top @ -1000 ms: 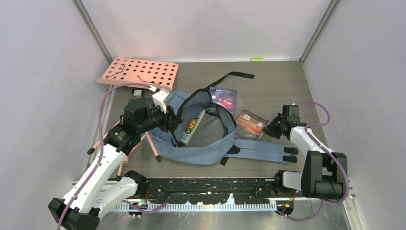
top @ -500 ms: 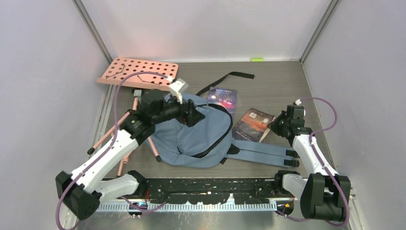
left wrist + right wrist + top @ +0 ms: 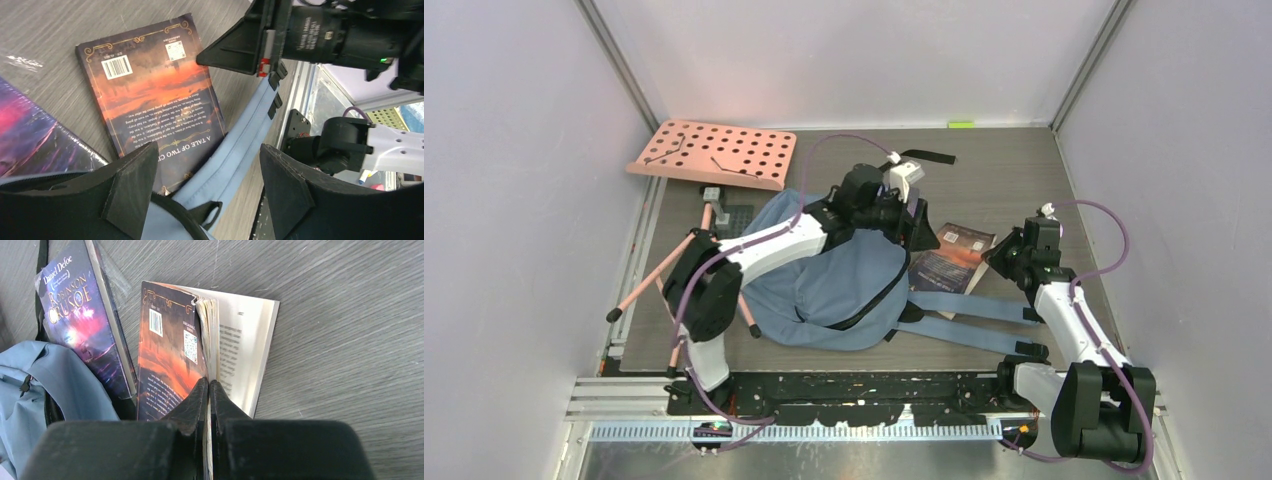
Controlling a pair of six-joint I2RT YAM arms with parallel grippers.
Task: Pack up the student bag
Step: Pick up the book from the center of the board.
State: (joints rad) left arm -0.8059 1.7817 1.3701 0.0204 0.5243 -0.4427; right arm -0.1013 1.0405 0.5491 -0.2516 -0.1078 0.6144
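The student bag [image 3: 824, 290], blue-grey with a black zipper, lies flat mid-table, its padded straps [image 3: 969, 310] trailing right. My left gripper [image 3: 921, 228] reaches across the bag's top right and hangs open [image 3: 210, 185] over a blue strap [image 3: 245, 135] and an orange-covered book [image 3: 150, 95]. That book [image 3: 959, 262] lies just right of the bag. My right gripper [image 3: 1001, 255] is shut [image 3: 207, 385] on its far edge, pinching cover and pages so the book [image 3: 165, 360] gapes slightly. A purple Robinson Crusoe book [image 3: 80, 325] lies beside it, against the bag [image 3: 25, 390].
A pink perforated board [image 3: 714, 152] on thin pink legs [image 3: 649, 285] stands at the back left. A black webbing strap [image 3: 924, 157] trails toward the back wall. Walls close in on three sides, and a black rail [image 3: 864, 395] runs along the near edge.
My left arm swung from the bag's left side across to its right and its gripper opened. The bag's mouth fell shut, hiding the yellow book inside. The right gripper shifted slightly with the orange book.
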